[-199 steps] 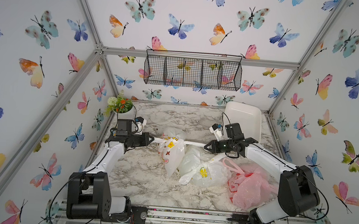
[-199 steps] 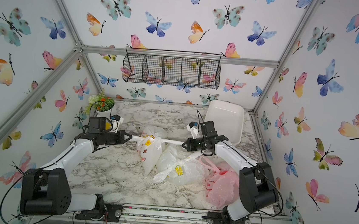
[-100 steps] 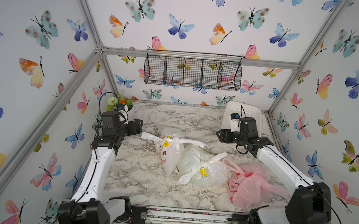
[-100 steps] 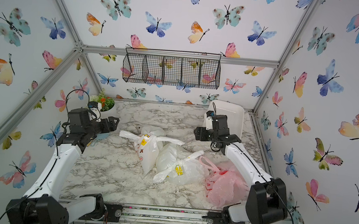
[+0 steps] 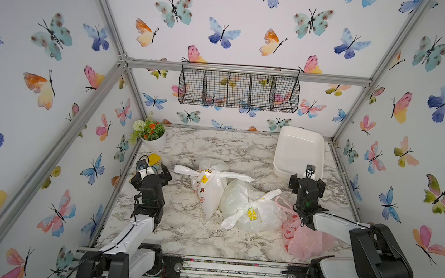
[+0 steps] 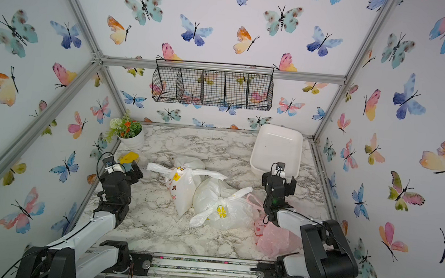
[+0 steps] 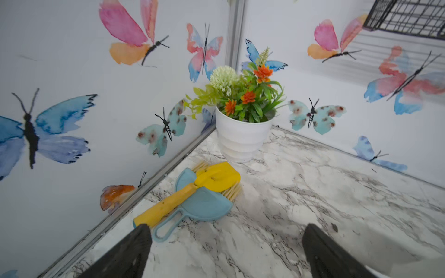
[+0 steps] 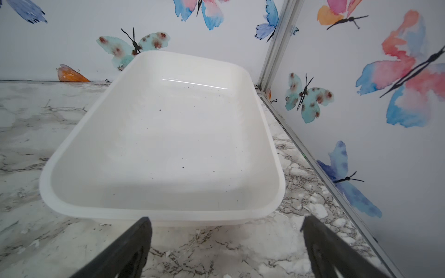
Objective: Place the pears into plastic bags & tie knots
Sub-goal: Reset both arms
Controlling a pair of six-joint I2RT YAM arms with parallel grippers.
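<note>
- Pears: showing nowhere loose on the tabletop (image 5: 181, 224) nor in the tray (image 5: 297, 151); judging them to be sitting inside the bags.
- Lying mid-tabletop: doodle bag (image 5: 209, 196), with its knot (image 5: 211, 174) spreading two ears toward the left and right edges.
- Touching it on the side toward the right edge: lemon bag (image 5: 253, 214), handle ends sticking out, looking tied as well.
- Slumping near the front right corner, just beside the lemon bag: pink bag (image 5: 306, 240); not telling whether its handles are knotted, with the right arm covering part of it.
- Hovering by the left edge near the brush (image 7: 212, 179) and dustpan (image 7: 204, 204), facing the pot (image 7: 240, 139) in the back left corner: left gripper (image 7: 227, 231), jaws spread wide, grasping nothing.
- Hovering just before the tray at the back right corner: right gripper (image 8: 226, 220), jaws likewise wide, grasping nothing.
- Judging the tying step on the doodle bag finished, with both arms standing clear of all three bags and the task nearing its end.
- Calling next for a look at the pink bag: if loose, taking one handle strip in each gripper, crossing them and pulling snug; otherwise parking both arms.
</note>
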